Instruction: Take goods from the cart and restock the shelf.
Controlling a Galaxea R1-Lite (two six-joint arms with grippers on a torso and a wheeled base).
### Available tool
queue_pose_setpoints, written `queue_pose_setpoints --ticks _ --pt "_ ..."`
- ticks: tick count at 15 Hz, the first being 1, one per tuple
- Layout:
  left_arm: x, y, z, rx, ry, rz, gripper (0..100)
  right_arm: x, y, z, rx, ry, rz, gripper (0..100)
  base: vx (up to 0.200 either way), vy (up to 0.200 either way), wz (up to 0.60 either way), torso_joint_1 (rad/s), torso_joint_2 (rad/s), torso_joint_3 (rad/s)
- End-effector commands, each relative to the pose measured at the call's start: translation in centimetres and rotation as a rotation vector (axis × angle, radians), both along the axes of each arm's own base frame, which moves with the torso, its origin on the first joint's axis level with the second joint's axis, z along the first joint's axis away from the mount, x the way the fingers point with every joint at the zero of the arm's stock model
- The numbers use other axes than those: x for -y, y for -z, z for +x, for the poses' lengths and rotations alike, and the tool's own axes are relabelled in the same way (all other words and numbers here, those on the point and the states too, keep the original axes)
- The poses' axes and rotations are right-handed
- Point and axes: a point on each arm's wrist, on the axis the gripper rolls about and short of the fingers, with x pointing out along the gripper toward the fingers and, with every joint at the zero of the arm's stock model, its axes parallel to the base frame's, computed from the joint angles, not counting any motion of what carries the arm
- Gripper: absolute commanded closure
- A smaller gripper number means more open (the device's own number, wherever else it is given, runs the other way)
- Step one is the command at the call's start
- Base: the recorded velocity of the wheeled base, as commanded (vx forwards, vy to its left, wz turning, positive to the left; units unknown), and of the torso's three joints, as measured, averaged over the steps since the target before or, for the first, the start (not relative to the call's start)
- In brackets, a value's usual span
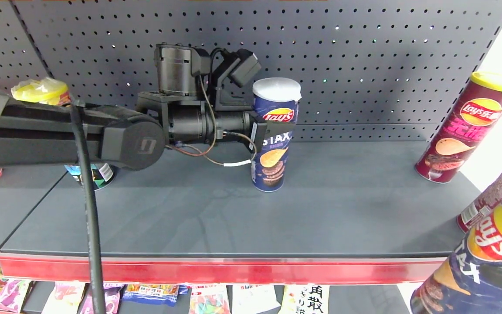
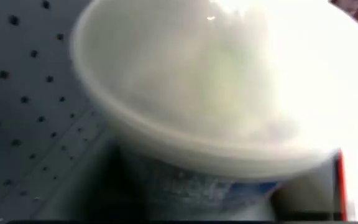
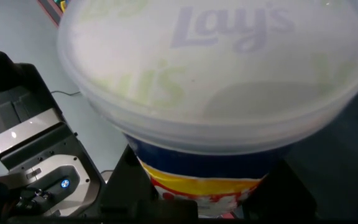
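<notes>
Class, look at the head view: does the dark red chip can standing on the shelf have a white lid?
No, the dark red can is topped by a yellow lid.

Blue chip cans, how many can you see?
2. One blue can stands on the shelf, in the left pincer. The other blue can is at the head view's lower right, off the shelf. More may be hidden.

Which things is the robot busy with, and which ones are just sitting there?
Busy with: blue can in the left gripper, standing on the shelf; second blue can in the right gripper.
Just sitting: red can at the shelf's right end; yellow-lidded can at its left end; snack packets lower down.
</notes>
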Motion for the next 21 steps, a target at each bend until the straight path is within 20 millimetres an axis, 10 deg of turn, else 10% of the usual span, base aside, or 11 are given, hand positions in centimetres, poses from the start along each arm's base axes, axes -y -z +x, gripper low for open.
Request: queue_pose_setpoints --ticks 1,11,21 --pt "-0.1 -0.1 -0.3 -0.002 0.004 -0.001 100 -0.1 0.0 0.1 -0.005 0.000 -0.002 100 0.000 0.000 0.00 0.000 0.00 0.000" --pt "-4.6 -0.5 -7.2 -0.064 0.181 0.004 100 -0.2 -0.3 0.5 -0.004 0.001 0.000 100 0.000 0.000 0.00 0.000 0.00 0.000" --pt "-4.6 1.4 -8.2 -0.063 0.214 0.006 100 -0.2 -0.7 0.5 0.010 -0.001 0.007 100 0.000 0.000 0.00 0.000 0.00 0.000"
